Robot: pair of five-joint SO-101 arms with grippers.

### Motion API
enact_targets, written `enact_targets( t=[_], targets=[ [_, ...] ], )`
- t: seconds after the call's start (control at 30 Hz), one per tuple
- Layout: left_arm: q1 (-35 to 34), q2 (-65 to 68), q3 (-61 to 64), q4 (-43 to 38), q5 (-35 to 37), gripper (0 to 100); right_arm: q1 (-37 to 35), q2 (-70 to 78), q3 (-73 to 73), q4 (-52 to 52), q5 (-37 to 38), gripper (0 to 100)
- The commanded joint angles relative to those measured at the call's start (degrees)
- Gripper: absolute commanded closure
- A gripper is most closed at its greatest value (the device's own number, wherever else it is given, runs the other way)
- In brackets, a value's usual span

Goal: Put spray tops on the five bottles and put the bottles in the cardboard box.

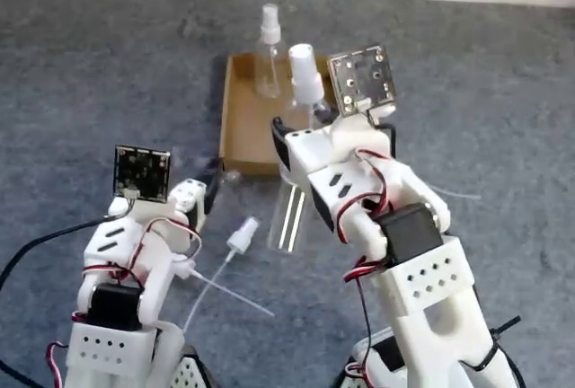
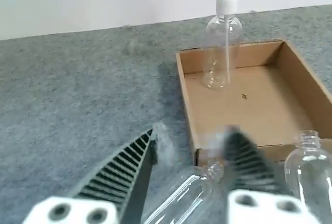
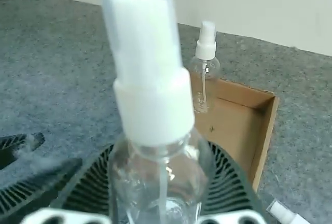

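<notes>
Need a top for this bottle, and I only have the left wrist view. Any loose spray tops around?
Observer: Yes, a loose spray top lies on the table beside the left arm, tube trailing toward its base.
Operator: What's the right arm holding?
Observer: Its jaws are shut on an upright bottle with a fitted top.
Operator: Any other tops?
Observer: A second loose top lies outside the cardboard box.
</notes>
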Motion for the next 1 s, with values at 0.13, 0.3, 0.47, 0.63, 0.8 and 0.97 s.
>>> enact_targets(
  t=[0.13,0.3,0.47,0.63,0.8,0.97],
  targets=[
    [-1.01,-0.75,-0.48,-1.49,0.35,78,0.4,-1.89,-0.92,-0.04,0.62,99.5],
    [-0.92,-0.75,-0.84,-1.23,0.26,84,0.48,-2.15,-0.92,-0.04,0.7,99.5],
    [-0.92,-0.75,-0.4,-1.05,0.35,87,0.66,-1.54,-0.04,-6.9,0.7,99.5],
    [-0.57,-0.75,-0.4,1.05,0.35,87,0.66,1.45,1.89,-15.96,0.7,99.5],
    [-1.01,-0.66,1.27,0.62,0.35,82,3.65,13.67,1.1,-24.31,0.7,99.5],
    [-1.1,-0.66,4.53,0.62,0.26,81,11.03,25.45,-4.7,-32.66,0.79,99.5]
  ],
)
